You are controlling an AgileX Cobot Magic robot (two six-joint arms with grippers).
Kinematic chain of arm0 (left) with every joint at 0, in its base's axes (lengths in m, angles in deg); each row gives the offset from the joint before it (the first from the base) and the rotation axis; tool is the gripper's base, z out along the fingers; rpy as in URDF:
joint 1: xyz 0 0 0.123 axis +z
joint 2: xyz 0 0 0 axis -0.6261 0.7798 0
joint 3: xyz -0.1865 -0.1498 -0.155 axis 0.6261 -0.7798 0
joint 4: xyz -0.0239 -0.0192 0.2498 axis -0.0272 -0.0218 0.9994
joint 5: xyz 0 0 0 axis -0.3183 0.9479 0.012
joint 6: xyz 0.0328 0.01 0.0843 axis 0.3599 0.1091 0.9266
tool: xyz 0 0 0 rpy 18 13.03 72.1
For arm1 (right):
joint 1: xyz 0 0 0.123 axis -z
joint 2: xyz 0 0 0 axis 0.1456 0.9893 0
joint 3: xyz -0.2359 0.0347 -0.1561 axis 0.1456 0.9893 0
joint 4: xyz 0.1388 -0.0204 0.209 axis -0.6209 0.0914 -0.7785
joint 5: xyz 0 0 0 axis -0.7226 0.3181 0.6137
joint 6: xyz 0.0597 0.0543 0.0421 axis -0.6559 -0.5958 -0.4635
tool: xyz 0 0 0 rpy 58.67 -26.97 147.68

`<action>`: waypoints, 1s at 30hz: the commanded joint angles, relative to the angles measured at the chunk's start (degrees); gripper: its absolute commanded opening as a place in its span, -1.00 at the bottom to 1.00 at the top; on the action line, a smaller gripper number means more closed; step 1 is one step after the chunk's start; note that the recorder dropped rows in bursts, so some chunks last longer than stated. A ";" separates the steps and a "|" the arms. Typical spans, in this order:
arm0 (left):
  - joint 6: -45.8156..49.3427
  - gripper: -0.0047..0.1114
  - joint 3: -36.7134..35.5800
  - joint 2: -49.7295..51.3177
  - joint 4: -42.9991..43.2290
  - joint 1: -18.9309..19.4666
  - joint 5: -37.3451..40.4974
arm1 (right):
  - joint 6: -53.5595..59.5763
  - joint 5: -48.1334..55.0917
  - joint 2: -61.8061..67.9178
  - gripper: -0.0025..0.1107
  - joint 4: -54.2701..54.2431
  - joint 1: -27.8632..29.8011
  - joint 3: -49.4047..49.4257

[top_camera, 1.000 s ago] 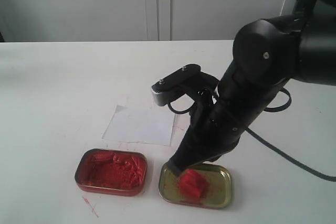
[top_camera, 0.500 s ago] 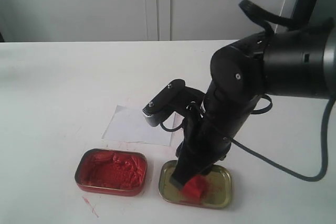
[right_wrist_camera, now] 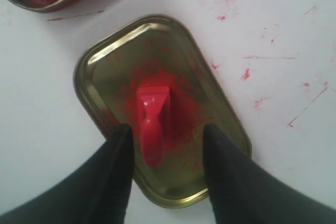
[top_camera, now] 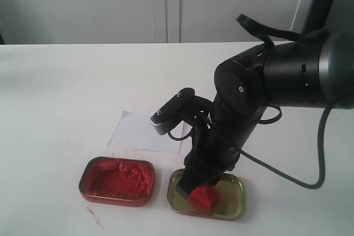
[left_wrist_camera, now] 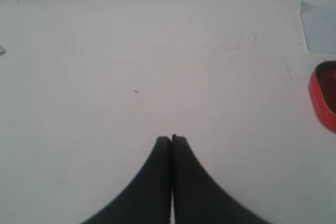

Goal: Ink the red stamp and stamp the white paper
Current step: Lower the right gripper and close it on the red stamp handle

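White desk (top_camera: 66, 81) with red specks and smears takes up most of the scene. The big black right arm (top_camera: 276, 81) is bent down over its near edge. The white paper (top_camera: 146, 132) lies flat on the desk, just behind the two tins and apart from both. The red tin (top_camera: 117, 181) of lumpy paste sits beside the gold tin (top_camera: 232, 194), with a small gap between them.

The right tool (right_wrist_camera: 167, 129) is part open and hovers above the gold tin, one finger on each side of the red stamp (right_wrist_camera: 153, 116). The wrist view shows a gap on both sides, so it isn't gripping anything. The stamp sits on the red smear in the middle of the gold tin, and I can't tell if it's upright or tipped.

The left tool (left_wrist_camera: 171, 139) is pinched together, holding nothing, over bare desk.
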 commanded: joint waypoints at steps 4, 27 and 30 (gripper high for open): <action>-0.01 -0.92 -0.41 -0.18 -0.63 0.22 0.04 | -3.81 -0.62 0.05 -0.23 2.53 -0.07 -0.09; -0.01 -0.92 -0.41 -0.18 -0.63 0.22 0.04 | -4.14 -0.80 7.66 -0.41 1.94 -0.07 -0.09; -0.01 -0.92 -0.41 -0.18 -0.63 0.22 0.04 | -4.14 -0.56 7.66 -0.79 1.94 -0.07 -0.09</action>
